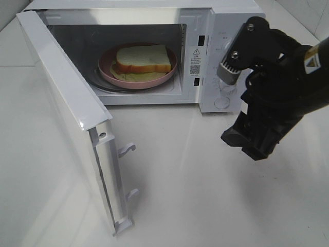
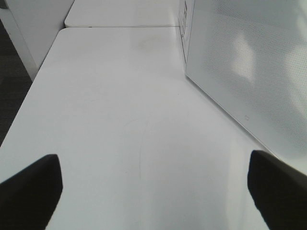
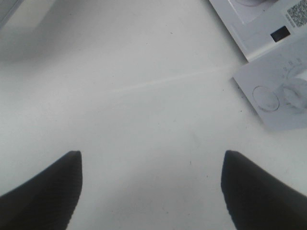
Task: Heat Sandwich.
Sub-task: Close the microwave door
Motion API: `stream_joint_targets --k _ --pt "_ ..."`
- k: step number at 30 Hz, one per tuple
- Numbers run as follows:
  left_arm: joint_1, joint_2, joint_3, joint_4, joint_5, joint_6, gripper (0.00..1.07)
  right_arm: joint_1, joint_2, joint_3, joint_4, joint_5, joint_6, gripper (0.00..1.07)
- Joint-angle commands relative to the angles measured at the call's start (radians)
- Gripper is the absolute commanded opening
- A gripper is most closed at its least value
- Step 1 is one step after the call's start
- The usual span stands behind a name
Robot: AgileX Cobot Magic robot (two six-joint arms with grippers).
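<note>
Sandwich (image 1: 142,59) lay on a round pink plate (image 1: 134,84) inside the open microwave (image 1: 226,20), at 12 o'clock in the exterior high view. The plate rested on a glass turntable (image 1: 105,87), of which only a rim sliver showed at the plate's 8 o'clock. The door (image 1: 67,103) stood swung out toward 8 o'clock, with its latch hooks exposed on the free edge.

Limits of inspection: the sandwich's filling was hard to make out under the top slice; only a pale yellow-green layer showed along its near edge. The right arm covered part of the control panel (image 1: 216,46), and only the lower dial (image 1: 222,102) was plainly seen. The left arm fell outside the exterior view.

The right end effector (image 1: 244,146) hung over the tabletop (image 1: 195,195) at 3 o'clock, in front of the control panel, its fingers (image 3: 43,196) spread wide with nothing between them. The left end effector (image 2: 153,191) was likewise wide and empty over bare tabletop, with the door's perforated panel just beside it.
</note>
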Motion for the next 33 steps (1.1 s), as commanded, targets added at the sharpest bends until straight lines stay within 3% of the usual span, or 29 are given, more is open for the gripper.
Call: stream_joint_targets --k 1,5,13,25,33 --pt "0.001 -0.027 0.002 0.004 -0.008 -0.002 1.03 0.001 -0.059 0.034 0.000 0.014 0.060 0.76" --pt "0.001 -0.027 0.002 0.004 -0.008 -0.002 1.03 0.001 -0.179 0.088 0.000 0.075 0.188 0.76" --pt "0.001 -0.027 0.002 0.004 -0.008 -0.002 1.03 0.001 -0.356 0.095 0.000 0.273 0.409 0.76" --pt "0.001 -0.027 0.002 0.004 -0.008 -0.002 1.03 0.001 -0.519 0.095 0.000 0.543 0.447 0.76" --pt "0.001 -0.027 0.002 0.004 -0.008 -0.002 1.03 -0.002 -0.677 0.095 -0.068 0.662 0.540 0.76"
